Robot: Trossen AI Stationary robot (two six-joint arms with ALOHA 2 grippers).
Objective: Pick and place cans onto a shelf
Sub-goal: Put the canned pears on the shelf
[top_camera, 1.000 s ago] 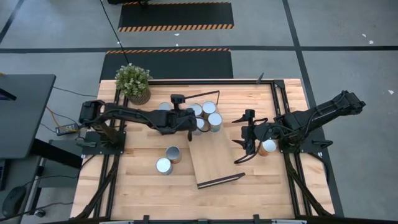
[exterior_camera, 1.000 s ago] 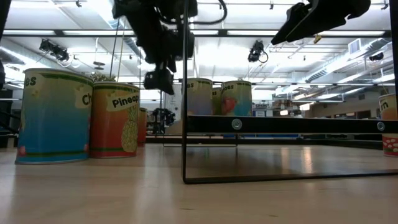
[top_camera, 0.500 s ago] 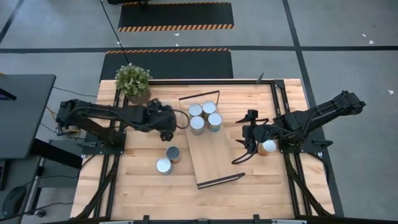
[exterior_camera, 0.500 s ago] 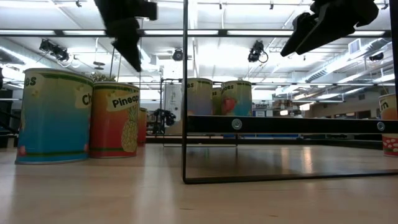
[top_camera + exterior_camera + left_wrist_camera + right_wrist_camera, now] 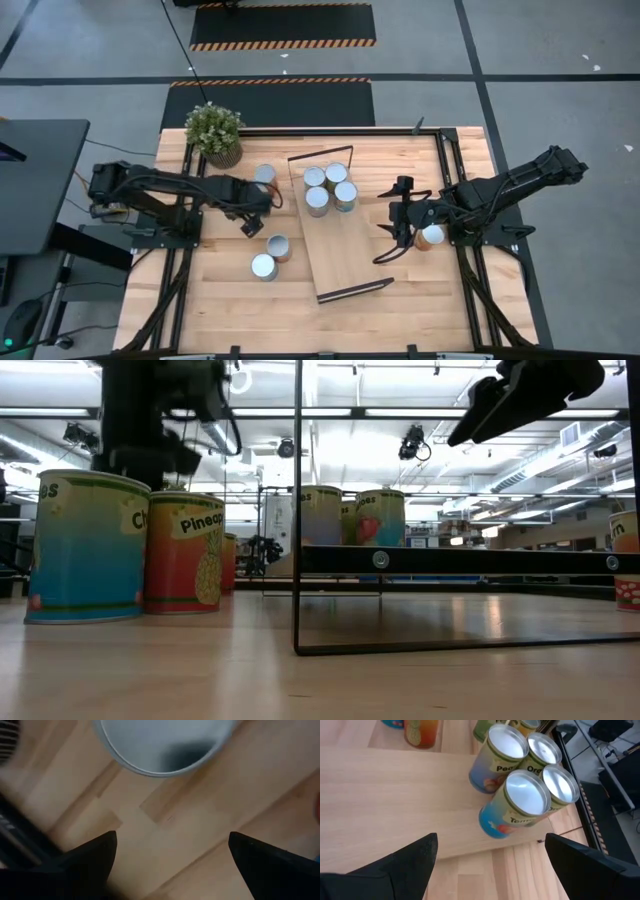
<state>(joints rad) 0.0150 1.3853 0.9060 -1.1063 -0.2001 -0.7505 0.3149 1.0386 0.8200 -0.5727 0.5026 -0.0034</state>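
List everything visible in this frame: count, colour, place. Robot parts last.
Cans on shelf: four, silvery tops, at its far end.
Cans on table: four; two together near the left arm, one beside the plant, one under the right arm.
Shelf: one, light wood, black wire ends, table centre.
Plant: one, green, far left corner.
Table: one, light wood.
Left gripper: open, above the table between the cans.
Right gripper: open, beside the shelf.

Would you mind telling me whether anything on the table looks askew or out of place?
The shelf lies skewed, not square with the table edges. The four cans on it stand upright, bunched at one end.
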